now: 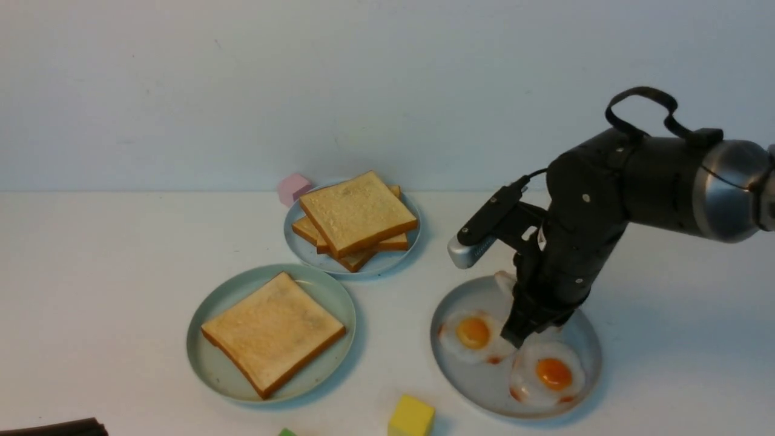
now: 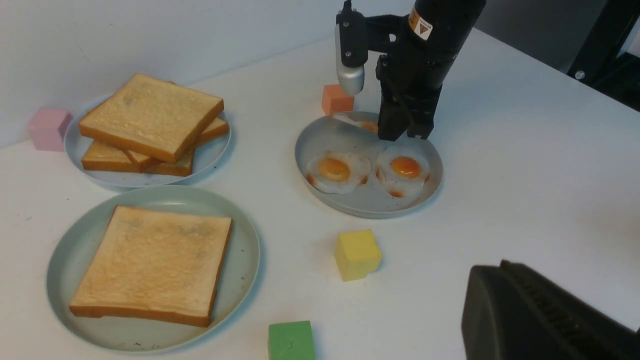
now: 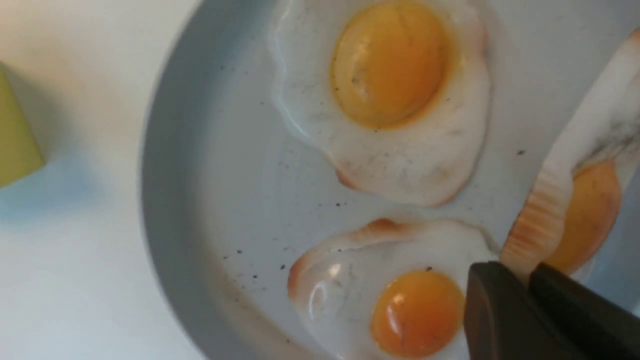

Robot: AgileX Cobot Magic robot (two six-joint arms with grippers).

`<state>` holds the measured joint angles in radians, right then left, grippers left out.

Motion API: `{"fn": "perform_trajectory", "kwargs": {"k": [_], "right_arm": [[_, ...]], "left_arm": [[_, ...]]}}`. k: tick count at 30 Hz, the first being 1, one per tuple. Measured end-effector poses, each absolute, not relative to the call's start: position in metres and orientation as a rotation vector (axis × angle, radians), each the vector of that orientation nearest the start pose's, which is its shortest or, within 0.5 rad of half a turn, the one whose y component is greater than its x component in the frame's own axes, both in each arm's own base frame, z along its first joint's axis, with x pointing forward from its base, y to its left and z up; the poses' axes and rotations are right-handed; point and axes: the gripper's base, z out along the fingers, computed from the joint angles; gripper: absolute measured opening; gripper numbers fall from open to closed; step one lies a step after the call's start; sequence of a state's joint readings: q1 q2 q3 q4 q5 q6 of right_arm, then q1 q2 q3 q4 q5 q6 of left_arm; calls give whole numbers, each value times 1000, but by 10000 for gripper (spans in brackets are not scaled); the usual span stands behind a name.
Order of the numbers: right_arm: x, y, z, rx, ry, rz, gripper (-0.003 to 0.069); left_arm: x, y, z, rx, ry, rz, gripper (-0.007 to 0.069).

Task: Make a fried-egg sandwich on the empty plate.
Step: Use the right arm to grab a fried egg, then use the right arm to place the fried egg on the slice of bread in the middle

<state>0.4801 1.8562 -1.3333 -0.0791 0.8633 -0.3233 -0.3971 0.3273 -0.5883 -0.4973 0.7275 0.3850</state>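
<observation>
The mint green plate carries one toast slice (image 1: 273,330) at the front left. No fried-egg sandwich is in view. My right gripper (image 3: 525,272) hangs over the grey plate (image 1: 478,387) and is shut on the browned edge of a fried egg (image 3: 580,200), which stands tilted up off the plate. Two more fried eggs (image 1: 475,336) (image 1: 548,375) lie flat beside it. Only the dark fingers of my left gripper (image 2: 500,272) show, pressed together with nothing between them, over bare table near the front.
A small blue plate (image 1: 387,261) at the back holds a stack of toast slices (image 1: 357,212). Loose blocks lie about: pink (image 1: 293,188) behind that plate, orange (image 2: 336,98) behind the grey plate, yellow (image 1: 412,416) and green (image 2: 291,341) at the front.
</observation>
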Motion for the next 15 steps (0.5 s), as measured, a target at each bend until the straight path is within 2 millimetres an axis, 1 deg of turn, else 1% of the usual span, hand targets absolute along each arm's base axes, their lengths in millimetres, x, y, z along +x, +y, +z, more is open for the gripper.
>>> {"fn": "perform_trajectory", "kwargs": {"k": [1, 2, 3, 5, 7, 8, 10, 11, 12, 13, 14, 15], "right_arm": [[336, 168, 219, -1164, 2592, -65, 50], [335, 168, 220, -1163, 2589, -65, 50], [333, 167, 227, -1155, 2574, -64, 50], [330, 166, 234, -1152, 2567, -63, 50], [326, 168, 240, -1157, 2558, -60, 50], [322, 172, 245, -1160, 2544, -53, 50], [309, 187, 257, -1190, 2495, -31, 50], [302, 199, 264, -1213, 2460, -10, 50], [301, 201, 265, -1219, 2454, -5, 50], [293, 219, 274, -1249, 2406, 24, 50], [288, 230, 279, -1266, 2378, 47, 50], [282, 247, 286, -1296, 2332, 75, 50]], "left_arm": [[40, -48, 330, 593, 1815, -574, -13], [40, -48, 330, 592, 1814, -574, -13], [40, -48, 330, 590, 1811, -573, -13], [40, -48, 331, 587, 1807, -573, -13], [41, -48, 331, 587, 1805, -565, -13], [41, -47, 331, 588, 1803, -552, -13], [42, -45, 330, 579, 1814, -518, -13], [44, -43, 329, 557, 1828, -499, -13], [44, -43, 329, 559, 1828, -491, -13], [46, -40, 328, 521, 1848, -467, -13], [47, -38, 327, 507, 1857, -444, -13], [48, -35, 326, 456, 1877, -428, -13]]}}
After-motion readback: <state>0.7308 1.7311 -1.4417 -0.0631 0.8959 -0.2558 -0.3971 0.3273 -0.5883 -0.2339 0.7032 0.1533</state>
